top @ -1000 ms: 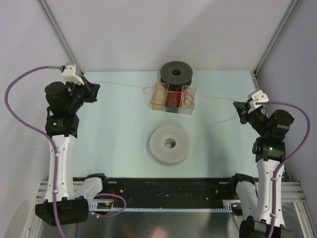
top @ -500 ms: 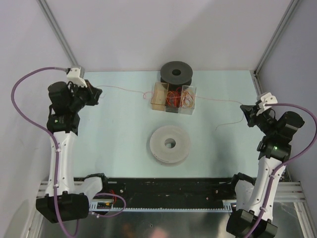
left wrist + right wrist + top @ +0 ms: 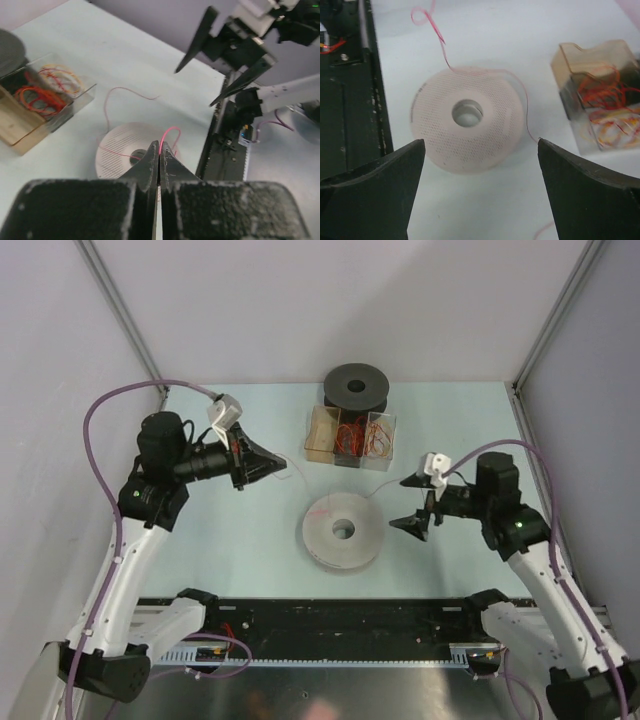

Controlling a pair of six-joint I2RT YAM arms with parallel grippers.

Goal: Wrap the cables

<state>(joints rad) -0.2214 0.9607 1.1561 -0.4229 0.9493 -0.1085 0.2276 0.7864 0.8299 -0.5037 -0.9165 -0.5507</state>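
Near white spool (image 3: 465, 117), left fingers (image 3: 149, 169) pinch cable (image 3: 169, 129); right fingers (image 3: 370, 185) apart

1. We're seeing the cable (image 3: 170, 128) as a pale pink thread.
2. The near spool (image 3: 440, 125) is off-white with a fine dotted grid all over, and the far spool (image 3: 340, 390) is plain black.
3. The clear box (image 3: 386, 430) has orange and red tangles (image 3: 348, 440) inside.
4. The table (image 3: 240, 530) looks pale minty blue to us, and the hoses (image 3: 100, 420) are purple.

The overhead camera is looking down on the pale bench (image 3: 250, 530); both wrist cameras are seeing one white perforated spool (image 3: 467, 117).
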